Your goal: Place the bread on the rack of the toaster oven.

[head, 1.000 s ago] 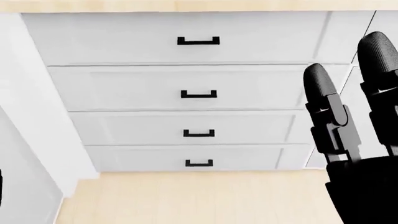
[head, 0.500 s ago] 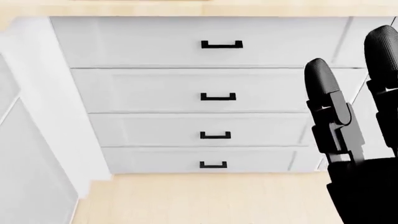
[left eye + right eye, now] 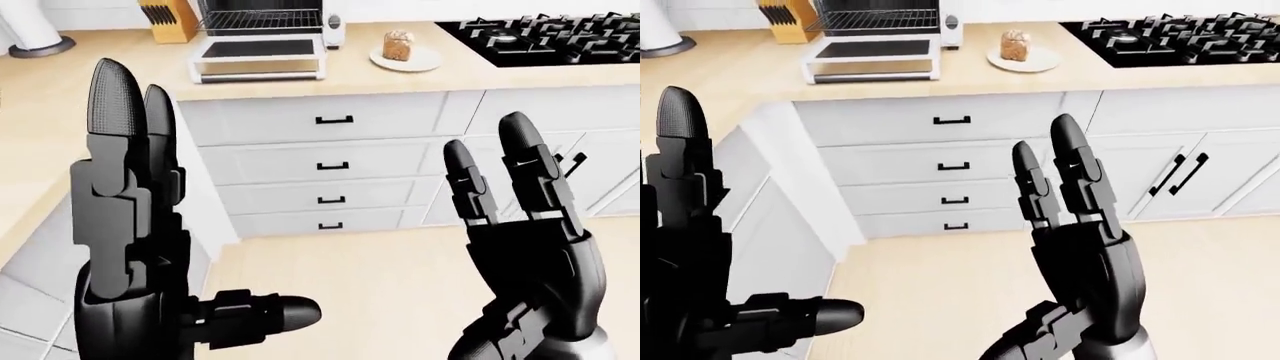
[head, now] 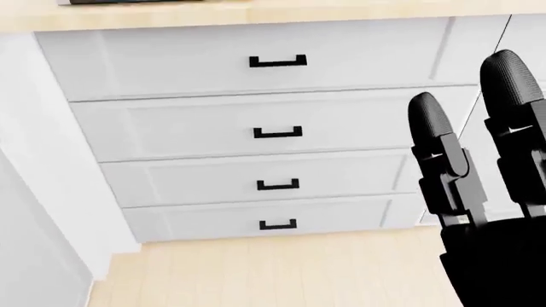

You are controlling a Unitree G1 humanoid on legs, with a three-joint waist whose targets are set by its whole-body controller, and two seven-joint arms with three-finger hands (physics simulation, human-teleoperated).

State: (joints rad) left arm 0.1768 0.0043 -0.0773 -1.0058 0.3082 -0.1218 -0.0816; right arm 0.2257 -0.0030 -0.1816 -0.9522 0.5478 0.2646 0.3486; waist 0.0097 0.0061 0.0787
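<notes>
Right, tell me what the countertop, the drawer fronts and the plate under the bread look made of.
Countertop: pale wood or wood-look laminate, matte, with faint grain in a warm tan.
Drawer fronts: painted white panels, smooth satin, with black, likely metal, pulls.
Plate under the bread: plain white, probably ceramic; this is a render, so uncertain.

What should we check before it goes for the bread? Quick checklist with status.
1. Bread located: ok, on a white plate on the counter.
2. Toaster oven door open: ok, door lies flat, rack exposed.
3. Left hand free: ok, fingers open, holding nothing.
4. Right hand free: ok, open, empty.
5. Bread within reach: not ok, the robot stands off from the counter, floor between.
6. Rack clear of other items: cannot tell, only part shows.
</notes>
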